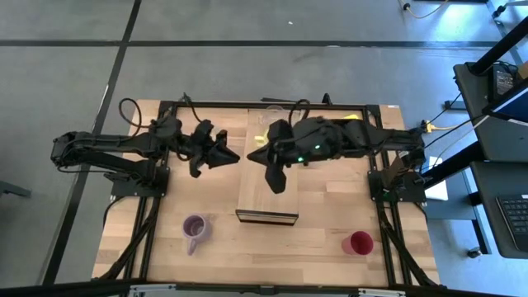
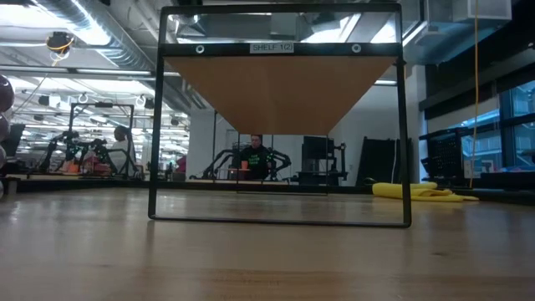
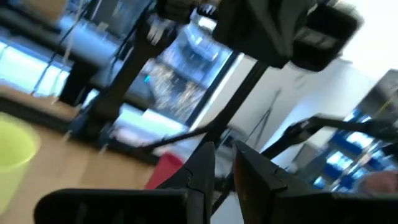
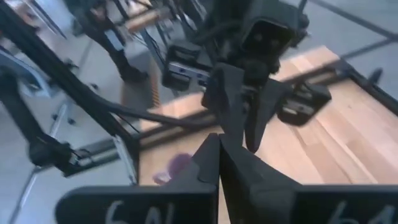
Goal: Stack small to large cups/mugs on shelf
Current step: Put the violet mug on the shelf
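Observation:
The shelf is a light-wood plank that runs from the table's middle toward its far edge, with a dark front edge. The clear glass cup stands at the shelf's far end. The yellow-green mug is nearer, partly hidden by my right arm; it also shows in the left wrist view. The purple mug stands on the table near left. The red cup stands near right. My left gripper hovers left of the shelf, its fingers a little apart and empty. My right gripper is shut and empty over the shelf.
A yellow cloth lies at the far right of the table and shows in the low view. The shelf's black frame stands on the table. A person sits in the room behind. There is bare tabletop between the purple mug and the red cup.

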`<state>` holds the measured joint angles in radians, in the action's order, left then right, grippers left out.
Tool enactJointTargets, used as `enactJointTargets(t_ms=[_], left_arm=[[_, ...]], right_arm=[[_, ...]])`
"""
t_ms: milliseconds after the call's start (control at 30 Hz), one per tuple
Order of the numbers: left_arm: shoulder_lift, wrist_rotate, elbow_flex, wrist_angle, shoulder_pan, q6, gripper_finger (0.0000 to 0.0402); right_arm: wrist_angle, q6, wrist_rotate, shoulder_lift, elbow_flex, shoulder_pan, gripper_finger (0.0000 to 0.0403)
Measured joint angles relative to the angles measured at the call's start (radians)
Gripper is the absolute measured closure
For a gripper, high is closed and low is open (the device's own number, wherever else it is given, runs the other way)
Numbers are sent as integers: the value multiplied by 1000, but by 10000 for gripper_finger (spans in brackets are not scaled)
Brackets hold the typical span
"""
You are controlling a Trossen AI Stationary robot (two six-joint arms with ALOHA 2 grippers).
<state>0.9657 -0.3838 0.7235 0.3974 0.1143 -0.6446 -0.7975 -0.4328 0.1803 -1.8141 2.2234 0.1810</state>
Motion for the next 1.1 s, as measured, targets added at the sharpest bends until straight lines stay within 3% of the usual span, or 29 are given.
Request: enactJointTargets(t_ms=[200,367,533,667,767,867,1100], left_arm=[[0,42,0,161,-2,-36,350],[0,93,0,288,-1,-209,350],[0,112,0,409,-1,-138,350],[-1,153,0,462,21,-127,350],[-40,88,0,353,64,-136,350],[-161,44,0,96,104,-112,350],[-533,93,0,-408,165,-72,350]], right_arm=[[-11,57,-48,2,118,7,393],[13,-1,-48,15,127,8,393],[161,92,-95,40,130,17,393],[174,132,-97,58,131,16,393],[131,150,-81,99,131,15,393],[4,152,-8,152,132,18,393],[-260,126,190,231,131,79,393]])
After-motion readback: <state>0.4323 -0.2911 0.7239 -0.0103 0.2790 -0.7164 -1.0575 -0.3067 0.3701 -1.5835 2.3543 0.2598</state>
